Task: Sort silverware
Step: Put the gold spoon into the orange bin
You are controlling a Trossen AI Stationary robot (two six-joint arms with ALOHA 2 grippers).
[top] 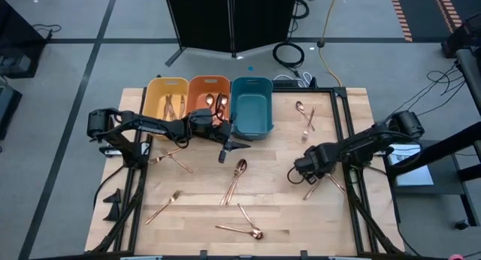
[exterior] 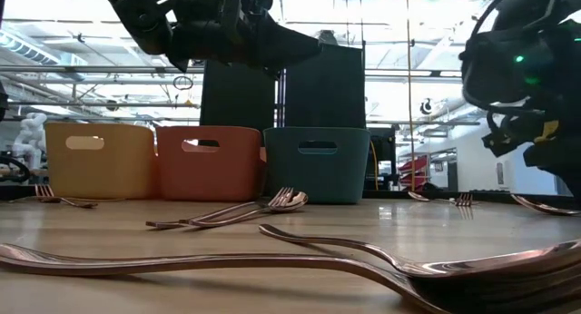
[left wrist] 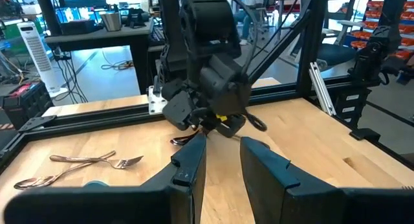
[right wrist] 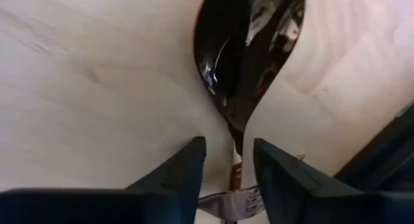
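Observation:
Copper silverware lies scattered on the wooden table [top: 203, 215]. Some pieces lie in the yellow bin [top: 167, 102] and the orange bin [top: 209, 98]; the teal bin [top: 252, 106] stands beside them. My right gripper [right wrist: 228, 147] points down, open, at the table's right side [top: 301, 172]. Its fingers stand on either side of the neck of a spoon [right wrist: 249, 56] that lies flat on the wood, and I see no touch. My left gripper [left wrist: 223, 153] hangs open above the table in front of the bins [top: 234, 149], with nothing between its fingers.
A fork and a spoon [top: 304, 113] lie far right. More pieces lie mid-table [top: 237, 177], near the front edge [top: 240, 228] and at front left [top: 161, 207]. Two crossed pieces [top: 323, 185] lie right beside my right gripper. Black frame rails [top: 346, 140] border the table.

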